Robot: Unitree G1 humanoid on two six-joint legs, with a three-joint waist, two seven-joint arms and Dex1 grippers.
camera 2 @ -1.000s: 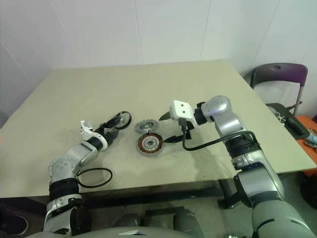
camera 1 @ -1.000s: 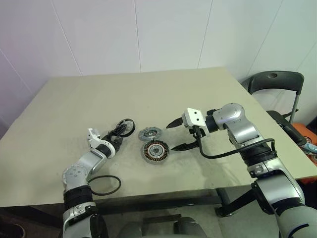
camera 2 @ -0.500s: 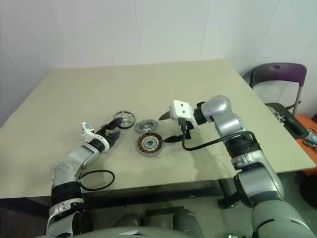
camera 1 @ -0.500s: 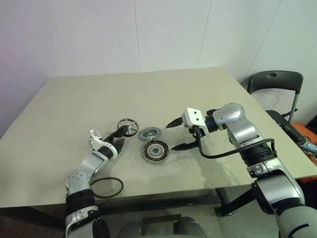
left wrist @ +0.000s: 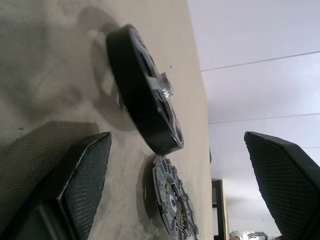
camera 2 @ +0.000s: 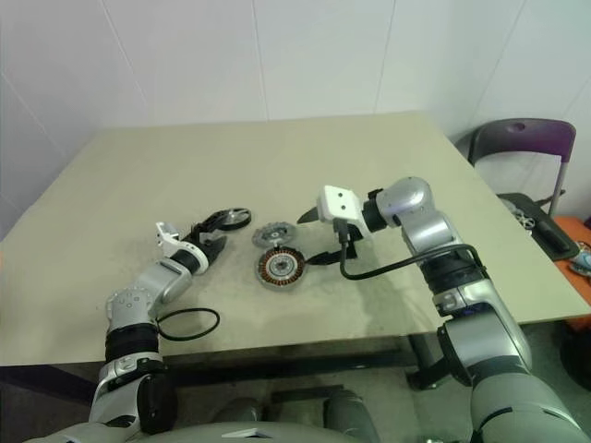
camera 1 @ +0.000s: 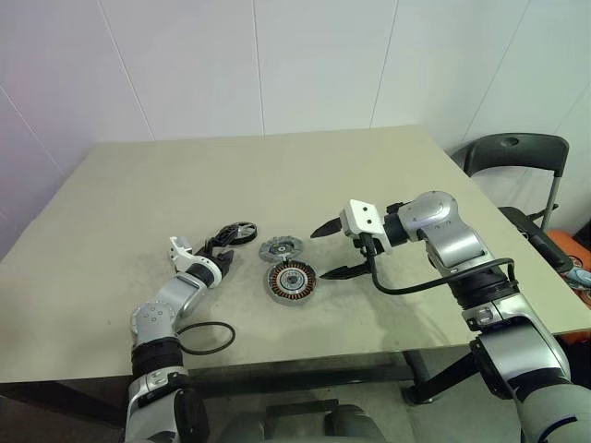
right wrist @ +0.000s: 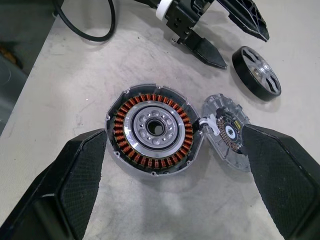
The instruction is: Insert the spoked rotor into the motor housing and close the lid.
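The spoked rotor point(camera 1: 240, 232), black-rimmed with silver spokes, lies on the table just past the tips of my open left gripper point(camera 1: 220, 251); in the left wrist view it point(left wrist: 145, 115) sits ahead between the two black fingers point(left wrist: 80, 180), untouched. To its right lies the lid point(camera 1: 280, 247), a grey notched disc. The motor housing point(camera 1: 291, 280) with its copper windings rests in front of the lid, and they almost touch point(right wrist: 200, 125). My right gripper point(camera 1: 320, 254) hovers open just right of both, with the housing point(right wrist: 154, 128) below it.
A black cable loop point(camera 1: 205, 337) from my left arm lies near the table's front edge point(camera 1: 305, 369). A dark chair point(camera 1: 515, 157) stands off the table's right side. Beyond the parts the beige tabletop point(camera 1: 277, 175) runs back to a white wall.
My left forearm has swung in towards the table's middle, and its open gripper now points more squarely at the rotor. The right arm has kept still.
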